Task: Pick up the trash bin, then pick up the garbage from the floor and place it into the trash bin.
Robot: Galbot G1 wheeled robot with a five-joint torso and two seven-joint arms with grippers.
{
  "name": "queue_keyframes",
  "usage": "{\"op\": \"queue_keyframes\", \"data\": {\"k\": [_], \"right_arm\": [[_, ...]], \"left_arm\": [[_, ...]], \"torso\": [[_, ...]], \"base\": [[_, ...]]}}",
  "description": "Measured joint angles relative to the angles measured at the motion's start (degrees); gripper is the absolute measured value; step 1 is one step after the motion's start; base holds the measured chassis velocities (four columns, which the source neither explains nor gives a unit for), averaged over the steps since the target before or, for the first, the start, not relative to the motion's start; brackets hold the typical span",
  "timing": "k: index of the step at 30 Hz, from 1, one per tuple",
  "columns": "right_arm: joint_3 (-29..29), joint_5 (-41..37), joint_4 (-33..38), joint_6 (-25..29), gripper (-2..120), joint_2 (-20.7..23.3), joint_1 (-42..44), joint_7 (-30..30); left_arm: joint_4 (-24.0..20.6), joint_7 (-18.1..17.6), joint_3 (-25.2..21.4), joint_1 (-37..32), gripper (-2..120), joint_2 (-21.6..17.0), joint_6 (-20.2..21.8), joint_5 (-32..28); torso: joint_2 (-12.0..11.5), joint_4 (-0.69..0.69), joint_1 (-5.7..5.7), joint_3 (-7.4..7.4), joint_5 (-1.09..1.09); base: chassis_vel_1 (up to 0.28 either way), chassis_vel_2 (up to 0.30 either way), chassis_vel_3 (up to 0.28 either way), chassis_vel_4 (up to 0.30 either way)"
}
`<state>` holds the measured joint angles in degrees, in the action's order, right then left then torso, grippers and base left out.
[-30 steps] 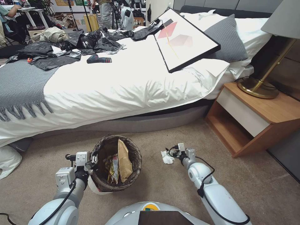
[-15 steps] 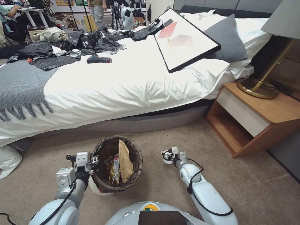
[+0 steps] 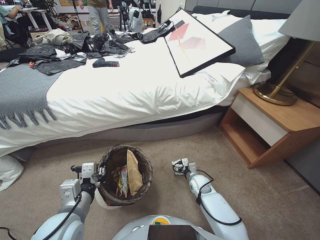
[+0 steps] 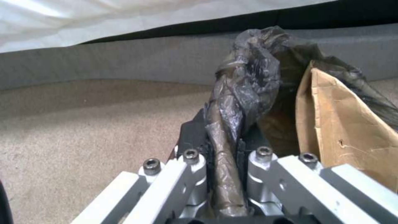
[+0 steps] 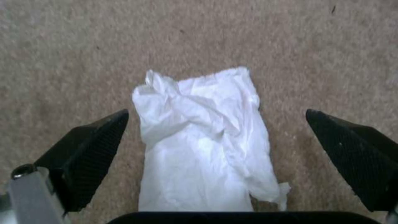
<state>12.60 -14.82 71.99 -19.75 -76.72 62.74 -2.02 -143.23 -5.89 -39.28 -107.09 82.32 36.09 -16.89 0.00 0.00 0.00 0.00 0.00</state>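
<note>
The trash bin [image 3: 147, 169], white with a dark liner, hangs just above the carpet in front of me. My left gripper [image 3: 99, 173] is shut on its lined rim [image 4: 226, 155]. Inside stand a brown paper bag [image 3: 134, 173] and yellow wrappers [image 3: 121, 181]. To the bin's right, a crumpled white tissue [image 5: 203, 140] lies on the carpet. My right gripper [image 5: 216, 114] hovers over it, open, with one black finger [image 5: 89, 149] on each side and neither touching it. In the head view the right gripper [image 3: 179, 166] covers most of the tissue [image 3: 174, 164].
The bed's grey base [image 3: 150, 130] runs across just beyond the bin. A wooden nightstand [image 3: 266, 126] with a brass lamp [image 3: 276, 93] stands at the right. A white bag [image 3: 8, 171] lies on the floor at the left. Open carpet [image 3: 266, 200] lies to the right.
My right gripper has come down closer over the tissue, with only a small shift sideways. The left gripper and bin have held still.
</note>
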Motion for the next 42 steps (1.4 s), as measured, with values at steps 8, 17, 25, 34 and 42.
{"op": "queue_keyframes", "data": {"k": [8, 17, 25, 34, 42], "right_arm": [[-0.02, 0.81, -1.59, 0.28, 100, -0.53, -0.55, 0.03], [0.0, 1.34, -2.91, 0.79, 100, -0.83, -0.94, 0.08], [-0.12, 1.56, -2.82, 0.8, 82, -1.03, -0.86, 0.13], [-0.07, 1.97, -3.36, 0.85, 49, -1.26, -0.84, 0.14], [0.46, 1.96, -3.06, 0.93, 21, -1.18, -0.57, 0.13]], "left_arm": [[0.0, 0.03, -0.01, -0.07, 7, 0.02, -0.02, 0.11], [0.0, 0.05, -0.06, -0.09, 7, 0.05, -0.04, 0.17], [0.0, 0.07, -0.04, 0.04, 7, 0.05, -0.05, 0.17], [0.0, 0.06, -0.05, 0.21, 7, 0.03, -0.05, 0.17], [0.0, 0.07, 0.04, 0.44, 7, -0.12, -0.05, 0.17]], "torso": [[0.0, 0.0, 0.0, 0.0, 0.0], [0.0, 0.0, 0.0, 0.0, 0.0], [0.0, 0.0, 0.0, 0.0, 0.0], [0.0, 0.0, 0.0, 0.0, 0.0], [0.0, 0.0, 0.0, 0.0, 0.0]], "base": [[0.0, 0.0, 0.0, 0.0], [0.0, 0.0, 0.0, 0.0], [0.0, 0.0, 0.0, 0.0], [0.0, 0.0, 0.0, 0.0], [0.0, 0.0, 0.0, 0.0]]}}
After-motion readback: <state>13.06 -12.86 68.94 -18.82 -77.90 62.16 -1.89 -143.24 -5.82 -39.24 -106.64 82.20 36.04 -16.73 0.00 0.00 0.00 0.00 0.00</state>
